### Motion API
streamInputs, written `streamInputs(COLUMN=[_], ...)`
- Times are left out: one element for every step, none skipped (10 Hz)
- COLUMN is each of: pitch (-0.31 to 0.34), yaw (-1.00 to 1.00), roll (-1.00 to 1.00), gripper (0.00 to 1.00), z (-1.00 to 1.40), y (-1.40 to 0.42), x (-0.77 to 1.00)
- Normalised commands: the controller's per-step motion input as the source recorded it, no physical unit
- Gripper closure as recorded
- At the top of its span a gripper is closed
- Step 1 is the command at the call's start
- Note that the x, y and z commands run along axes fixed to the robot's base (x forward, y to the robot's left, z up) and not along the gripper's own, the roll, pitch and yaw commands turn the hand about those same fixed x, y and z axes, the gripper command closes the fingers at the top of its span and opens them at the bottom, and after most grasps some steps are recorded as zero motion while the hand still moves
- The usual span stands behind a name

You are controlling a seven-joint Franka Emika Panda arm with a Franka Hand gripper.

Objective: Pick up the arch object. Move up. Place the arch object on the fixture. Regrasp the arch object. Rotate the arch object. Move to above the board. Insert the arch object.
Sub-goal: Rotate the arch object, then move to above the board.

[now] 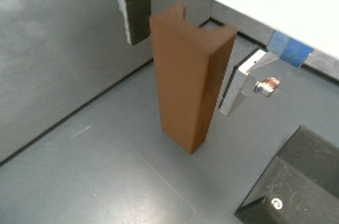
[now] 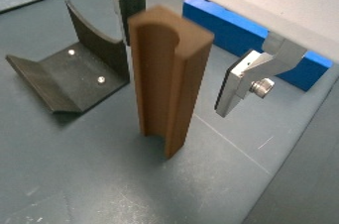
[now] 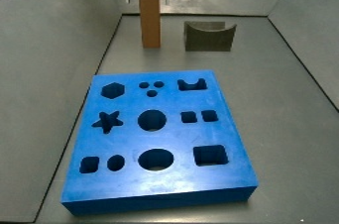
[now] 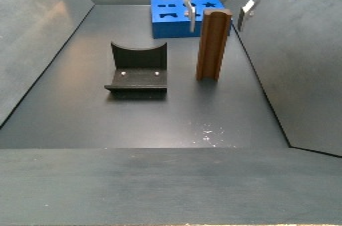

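While the arch object [image 2: 165,79] stood upright on end on the grey floor [image 2: 252,183], its top was found between the fingers of the gripper [image 2: 188,45], which was positioned directly above it. The silver plates [image 1: 248,77] were seen spread apart on either side in both wrist views, with gaps left and no contact made. The fixture [image 2: 73,61] was noted near the gripper, to one side. The board [image 3: 162,137] was recorded well apart from it.
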Motion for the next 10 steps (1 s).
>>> streamInputs(pitch=[-0.025,-0.024,-0.233,-0.226,-0.161,-0.103,-0.026,-0.008,0.007,0.012], yaw=[0.03,0.03,0.19,0.19,0.13,0.09,0.06,0.05,0.02,0.01], roll=[0.13,0.15,0.13,0.13,0.08,0.02,-0.04,-0.07,-0.10,-0.12], gripper=[0.00,1.00,1.00,1.00,1.00,1.00,1.00,1.00,1.00,1.00], z=[-0.18,0.00,1.00,1.00,1.00,1.00,1.00,1.00,1.00,1.00], y=[0.00,0.00,0.04,0.04,0.03,0.03,0.02,0.02,0.02,0.02], x=[0.04,0.00,-0.06,-0.07,-0.08,-0.07,-0.06,-0.06,-0.06,-0.06])
